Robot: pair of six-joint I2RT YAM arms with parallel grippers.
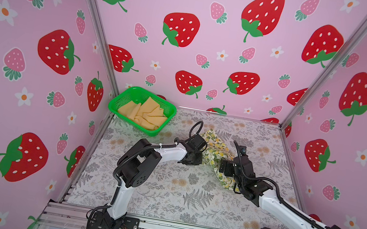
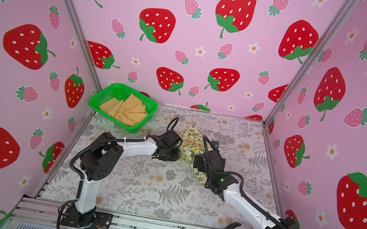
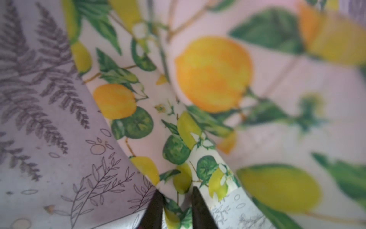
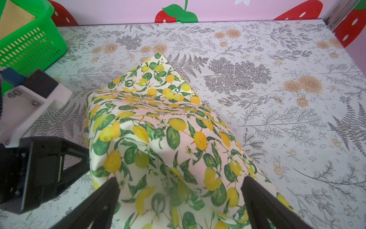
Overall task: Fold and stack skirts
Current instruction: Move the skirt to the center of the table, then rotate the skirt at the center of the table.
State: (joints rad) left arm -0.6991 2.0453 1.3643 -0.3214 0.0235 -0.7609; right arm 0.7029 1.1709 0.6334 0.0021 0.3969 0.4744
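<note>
My left gripper (image 3: 177, 208) is pressed together on a fold of the lemon-print skirt (image 3: 213, 75). In the left wrist view the cloth sits pinched between the two black fingers (image 3: 156, 210). From that pinch the fabric rises off the bench (image 1: 188, 197) in a tent (clearest in the right wrist view). I read the grip as a way to lift one edge clear so the garment can be opened out.

The right gripper (image 4: 182, 198) has its jaws spread wide, one finger on either side of the skirt's nearer part. I cannot tell whether the tips touch the cloth. I judge it is set there to take a second hold, so the two arms can pull the piece flat between them.

The lemon-print skirt lies crumpled about mid-bench, a little toward the right edge, between the two wrists in both top views.

The mustard skirt (image 1: 146, 113) is bunched inside the green basket (image 1: 130, 122) at the far left corner of the bench, well apart from both arms (parked there until its turn, I assume).

Neither skirt is folded yet, and no stack has been started.
</note>
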